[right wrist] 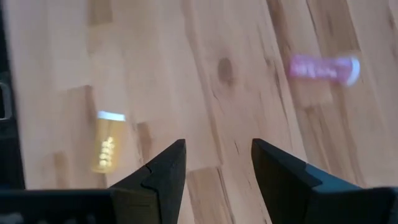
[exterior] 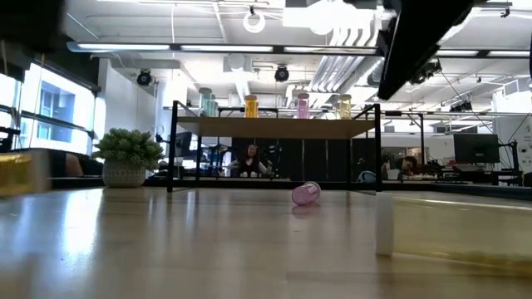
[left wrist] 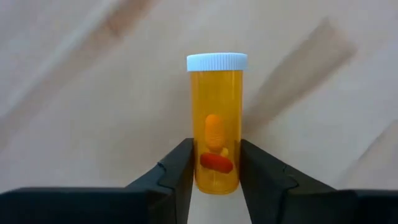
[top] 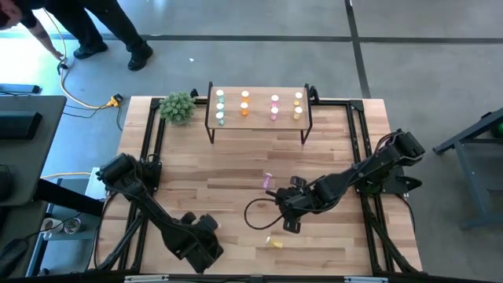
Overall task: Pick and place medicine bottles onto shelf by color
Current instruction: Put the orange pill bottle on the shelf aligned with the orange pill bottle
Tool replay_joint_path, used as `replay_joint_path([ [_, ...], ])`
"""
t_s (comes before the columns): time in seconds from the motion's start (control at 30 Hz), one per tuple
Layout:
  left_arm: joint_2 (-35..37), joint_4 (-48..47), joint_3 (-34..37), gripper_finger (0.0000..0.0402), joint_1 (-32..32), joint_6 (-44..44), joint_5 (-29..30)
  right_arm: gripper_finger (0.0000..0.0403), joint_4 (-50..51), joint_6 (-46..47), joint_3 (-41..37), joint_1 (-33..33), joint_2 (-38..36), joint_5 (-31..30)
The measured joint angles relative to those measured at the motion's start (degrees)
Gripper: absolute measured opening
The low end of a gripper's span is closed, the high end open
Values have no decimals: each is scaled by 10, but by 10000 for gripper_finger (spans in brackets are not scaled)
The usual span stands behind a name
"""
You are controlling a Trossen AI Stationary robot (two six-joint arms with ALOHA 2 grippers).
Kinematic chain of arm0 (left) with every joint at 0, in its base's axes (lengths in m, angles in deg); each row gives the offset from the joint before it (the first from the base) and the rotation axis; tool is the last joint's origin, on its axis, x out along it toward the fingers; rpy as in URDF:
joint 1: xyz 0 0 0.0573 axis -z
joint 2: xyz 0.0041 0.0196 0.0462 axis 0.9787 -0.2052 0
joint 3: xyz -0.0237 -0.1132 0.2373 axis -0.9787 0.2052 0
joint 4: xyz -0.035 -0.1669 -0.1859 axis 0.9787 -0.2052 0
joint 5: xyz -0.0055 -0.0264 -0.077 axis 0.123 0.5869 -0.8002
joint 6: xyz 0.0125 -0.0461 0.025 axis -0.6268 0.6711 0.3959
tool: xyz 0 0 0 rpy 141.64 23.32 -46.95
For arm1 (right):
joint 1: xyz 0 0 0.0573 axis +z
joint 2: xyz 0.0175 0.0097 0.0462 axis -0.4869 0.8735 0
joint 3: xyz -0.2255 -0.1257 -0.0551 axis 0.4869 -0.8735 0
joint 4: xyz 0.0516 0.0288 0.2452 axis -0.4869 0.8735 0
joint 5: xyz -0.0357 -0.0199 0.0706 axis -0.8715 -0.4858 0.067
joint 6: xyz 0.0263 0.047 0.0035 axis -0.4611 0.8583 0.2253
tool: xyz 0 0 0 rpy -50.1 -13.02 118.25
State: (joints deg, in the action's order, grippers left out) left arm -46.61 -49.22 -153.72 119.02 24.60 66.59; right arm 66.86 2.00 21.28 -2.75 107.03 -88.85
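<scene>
The left gripper [left wrist: 214,180] is gripping an orange bottle [left wrist: 216,124] by its base, cap pointing away from the wrist, near the table's front edge and well apart from the shelf [top: 259,115] at the far side. The right gripper [right wrist: 214,163] is hovering with fingers parted and empty; a pink bottle [top: 268,180] is lying on its side just beyond it, a yellow bottle [top: 275,243] nearer the front.

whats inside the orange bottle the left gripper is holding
Through the orange bottle in the left gripper: one orange pill above a red one, something yellowish between. The fingers cover its lower sides; the white cap hides the top.
</scene>
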Motion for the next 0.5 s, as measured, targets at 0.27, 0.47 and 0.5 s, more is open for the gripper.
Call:
replay_joint_path([
  [0.27, 30, 13, 0, 95, -44, -93, 66, 174, -26, -142, 38, 3, 0, 0],
  [0.47, 56, 28, 0, 97, -93, -208, 70, 174, -25, -246, 73, 7, 0, 0],
  [0.5, 62, 30, 0, 97, -101, -227, 70, 174, -24, -257, 80, 7, 0, 1],
])
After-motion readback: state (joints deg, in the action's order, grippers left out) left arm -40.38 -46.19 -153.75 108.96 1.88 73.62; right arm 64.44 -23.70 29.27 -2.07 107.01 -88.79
